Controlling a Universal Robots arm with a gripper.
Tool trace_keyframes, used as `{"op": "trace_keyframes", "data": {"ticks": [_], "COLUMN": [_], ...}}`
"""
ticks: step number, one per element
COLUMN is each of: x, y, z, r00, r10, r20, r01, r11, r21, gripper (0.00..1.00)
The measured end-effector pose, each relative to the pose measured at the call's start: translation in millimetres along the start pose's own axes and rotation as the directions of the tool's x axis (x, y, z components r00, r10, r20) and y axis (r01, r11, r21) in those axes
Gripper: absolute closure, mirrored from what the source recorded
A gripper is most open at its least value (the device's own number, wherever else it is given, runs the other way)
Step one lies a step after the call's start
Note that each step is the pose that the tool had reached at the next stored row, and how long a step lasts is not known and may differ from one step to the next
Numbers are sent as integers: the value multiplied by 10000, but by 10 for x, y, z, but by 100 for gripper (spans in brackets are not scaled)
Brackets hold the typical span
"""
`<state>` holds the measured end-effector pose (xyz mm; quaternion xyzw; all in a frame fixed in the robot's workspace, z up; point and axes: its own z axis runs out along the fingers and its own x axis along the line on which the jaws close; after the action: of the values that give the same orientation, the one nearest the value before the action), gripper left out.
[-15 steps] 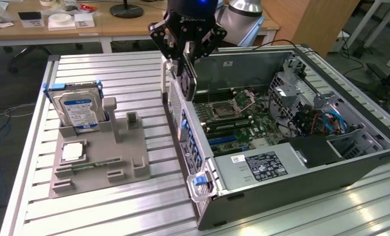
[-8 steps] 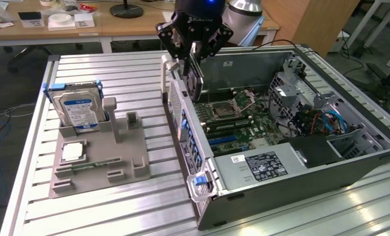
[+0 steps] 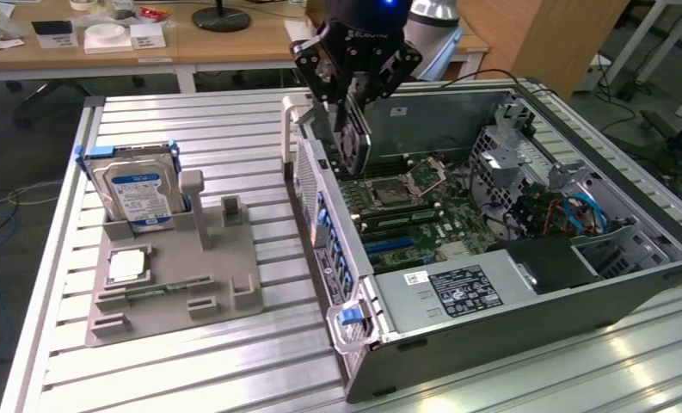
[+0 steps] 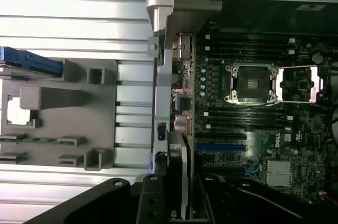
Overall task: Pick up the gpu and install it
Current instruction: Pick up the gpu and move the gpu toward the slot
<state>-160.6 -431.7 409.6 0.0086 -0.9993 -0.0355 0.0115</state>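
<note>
As things stand: gripper (image 3: pixel 350 110) clenched on gpu (image 3: pixel 356 151), card upright, silver edge facing exterior view's right.
Gpu posn: over open pc case (image 3: pixel 525 318), just inside its back wall, held clear above mainboard (image 3: pixel 404 206).
Tray (image 3: pixel 231 258): grey, on slatted metal table (image 3: pixel 203 370), exterior view's left of case, apart from it.
Tray contents: hard drive (image 3: pixel 140 194) w/ blue-white label, upright at far end; chip (image 3: pixel 128 267) flat, mid; memory stick (image 3: pixel 157 290) on its long edge, nearer end.
Case contents: power supply (image 3: pixel 461 288) at near end, labelled.
</note>
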Motion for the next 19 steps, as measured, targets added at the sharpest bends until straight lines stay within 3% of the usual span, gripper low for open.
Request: {"op": "trace_keyframes", "data": {"ticks": [19], "x": [-398], "y": [-7], "z": [0], "r00": [10000], "r10": [1], "r20": [0], "r01": [-1], "r11": [10000], "r21": [0], "gripper": [72]}}
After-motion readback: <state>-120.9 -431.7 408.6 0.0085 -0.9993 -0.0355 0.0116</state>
